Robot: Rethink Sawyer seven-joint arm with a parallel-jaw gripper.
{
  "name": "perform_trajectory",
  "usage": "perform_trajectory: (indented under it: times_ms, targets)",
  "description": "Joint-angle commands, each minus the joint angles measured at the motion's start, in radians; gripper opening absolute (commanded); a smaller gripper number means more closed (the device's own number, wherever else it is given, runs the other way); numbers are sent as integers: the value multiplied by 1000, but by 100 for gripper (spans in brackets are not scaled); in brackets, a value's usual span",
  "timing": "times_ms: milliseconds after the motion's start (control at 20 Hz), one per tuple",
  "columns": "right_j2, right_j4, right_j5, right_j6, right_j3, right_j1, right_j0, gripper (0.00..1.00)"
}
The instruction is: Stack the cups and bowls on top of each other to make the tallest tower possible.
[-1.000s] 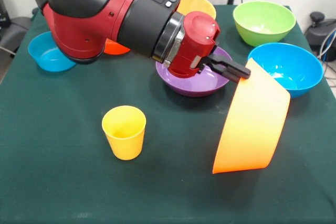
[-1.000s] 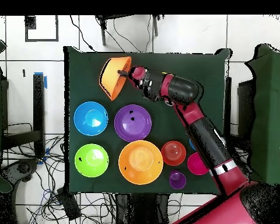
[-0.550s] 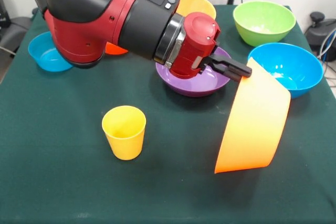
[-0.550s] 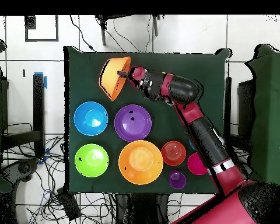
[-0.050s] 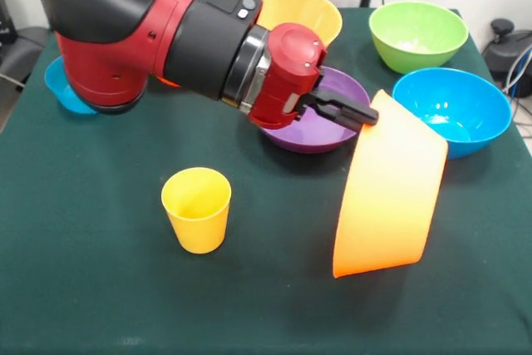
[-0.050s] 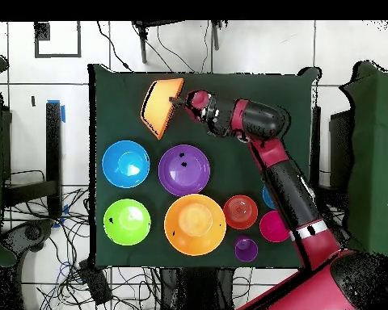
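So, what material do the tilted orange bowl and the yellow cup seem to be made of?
Both look like plastic. The orange bowl has a smooth, slightly glossy wall of even colour. The yellow cup is opaque and thin-rimmed, with a soft sheen. The exact plastic cannot be told.

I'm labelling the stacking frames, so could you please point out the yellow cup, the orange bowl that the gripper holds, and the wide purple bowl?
yellow cup (image 5: 197, 220): front view, outer side wall.
held orange bowl (image 5: 387, 197): front view, outer wall, tipped on edge.
wide purple bowl (image 6: 184, 169): overhead view, inside bottom.
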State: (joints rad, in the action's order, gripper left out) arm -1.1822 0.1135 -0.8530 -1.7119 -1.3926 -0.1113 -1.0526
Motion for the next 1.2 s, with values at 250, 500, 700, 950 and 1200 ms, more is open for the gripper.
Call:
perform_trajectory:
  times_ms: [250,500,700,950,1200]
  targets:
    - [69,64,-202,379,221,-6,22,0]
    - [70,65,-264,403,275,-10,27,0]
    - [70,70,-284,411,286,-17,24,0]
    - [74,65,-311,426,312,-26,29,0]
    - [77,52,-347,442,350,-45,36,0]
